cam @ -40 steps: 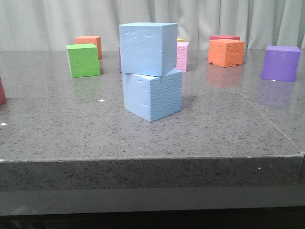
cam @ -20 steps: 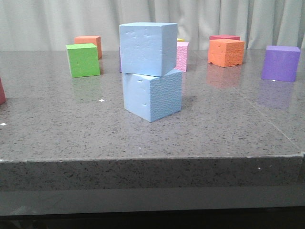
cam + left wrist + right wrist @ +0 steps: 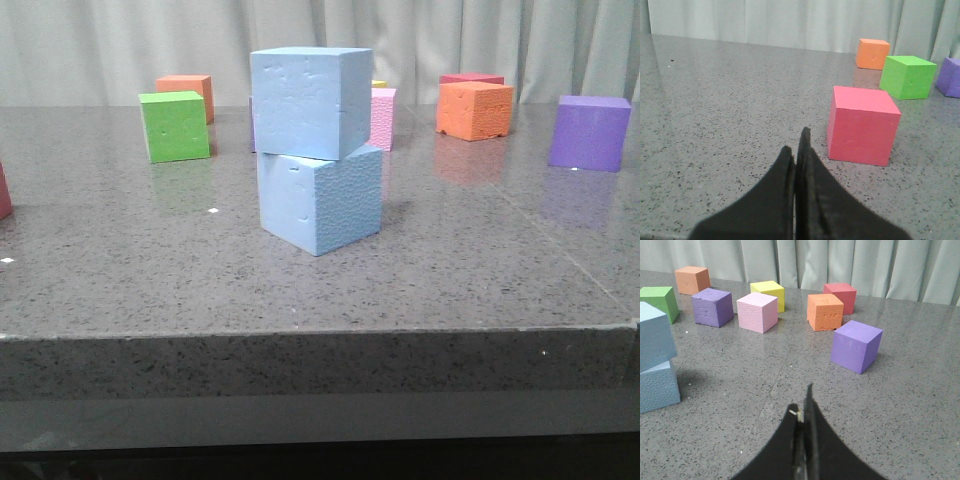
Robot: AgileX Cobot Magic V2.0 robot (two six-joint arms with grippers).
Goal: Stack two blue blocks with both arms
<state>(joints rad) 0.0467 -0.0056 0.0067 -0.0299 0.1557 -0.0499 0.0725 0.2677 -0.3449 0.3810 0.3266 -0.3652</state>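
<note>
**Two sky-blue foam cubes stacked near the middle of a speckled grey tabletop; both grippers closed and empty**

The grey stone-pattern table (image 3: 470, 270) fills every view, with a pale curtain (image 3: 120, 45) hanging behind it. Near the table's centre the lower blue block (image 3: 320, 200) rests on the surface, and the upper blue block (image 3: 308, 100) sits directly on top of it, twisted slightly and shifted a little toward the robot's left, so its edge overhangs on that side. Both blocks have pitted, dented faces. In the right wrist view the same stack appears at the frame edge, upper block (image 3: 654, 335) over lower block (image 3: 657, 385).

Smaller cubes stand apart from the stack: a purple cube (image 3: 588, 132) far to the right, an orange cube (image 3: 474, 110) with a red cube (image 3: 470, 78) behind it, a pink cube (image 3: 382, 118) just behind the stack, a green cube (image 3: 175, 125) to the left with another orange cube (image 3: 186, 90) behind it, and a second purple cube (image 3: 712, 306) and a yellow cube (image 3: 768, 294) seen from the right wrist.

The left gripper (image 3: 796, 150) hovers low over bare table, jaws pressed together and holding nothing, near a pinkish-red cube (image 3: 862, 125). The right gripper (image 3: 804, 412) is likewise clenched and empty, well apart from the stack.
</note>
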